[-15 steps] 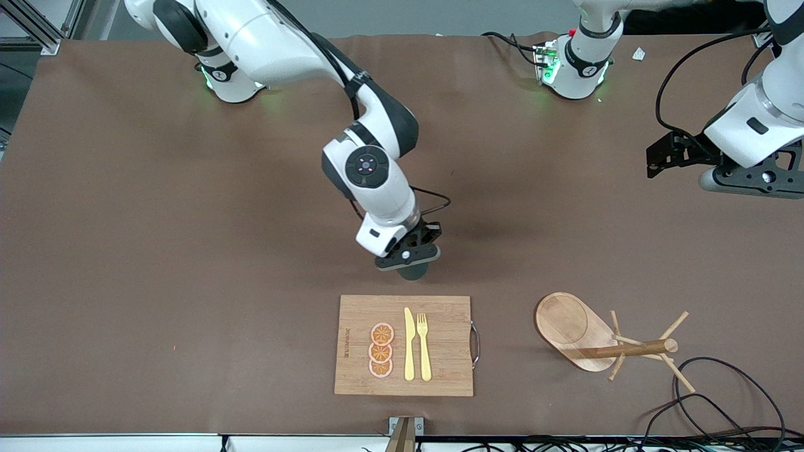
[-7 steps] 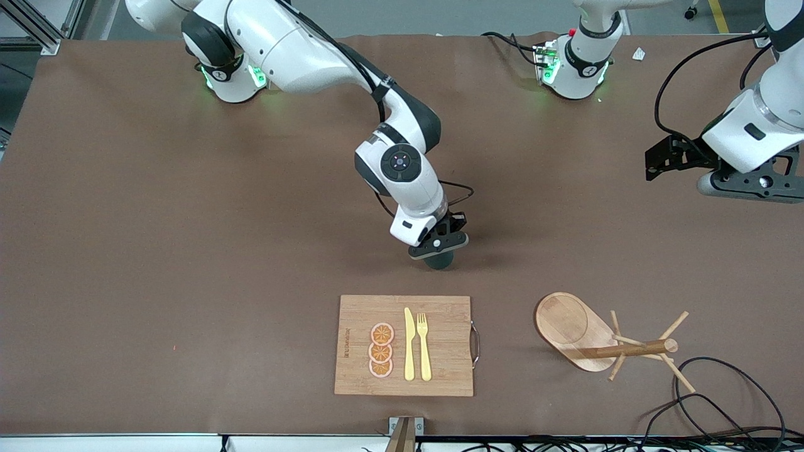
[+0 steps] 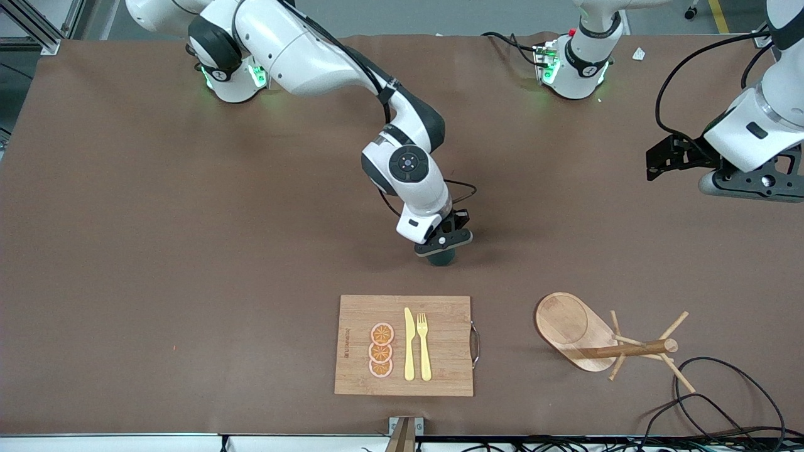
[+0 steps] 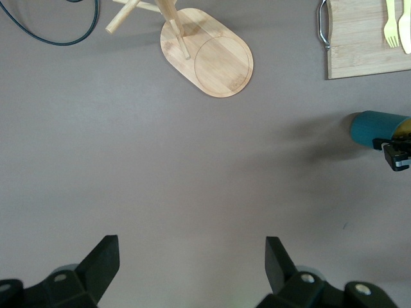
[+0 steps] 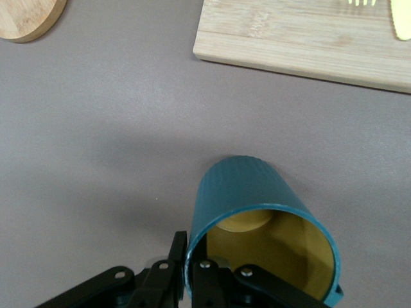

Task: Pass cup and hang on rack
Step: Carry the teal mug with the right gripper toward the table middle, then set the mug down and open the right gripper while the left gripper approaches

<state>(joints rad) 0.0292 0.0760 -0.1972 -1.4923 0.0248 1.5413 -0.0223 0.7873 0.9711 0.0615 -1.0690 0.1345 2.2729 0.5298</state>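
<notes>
A: Where's the cup [image 3: 442, 258]?
B: Mid-table, farther than the board [image 3: 358, 314]; right gripper [image 3: 443, 241] clamped on its rim. Board stamp unreadable.
A: Left gripper [image 4: 192, 273]?
B: Waiting w/ jaws apart, over bare table near rack [image 3: 587, 336].

1. The cup [image 5: 244, 192] is dark teal with fine ribbing outside, yellowish-tan inside.
2. The rack [image 3: 581, 333] is light wood.
3. The tabletop [image 3: 157, 251] is brown.
4. The cutting board [image 3: 440, 345] is bamboo, carrying yellow cutlery [image 3: 416, 344] and orange slices [image 3: 381, 350].
</notes>
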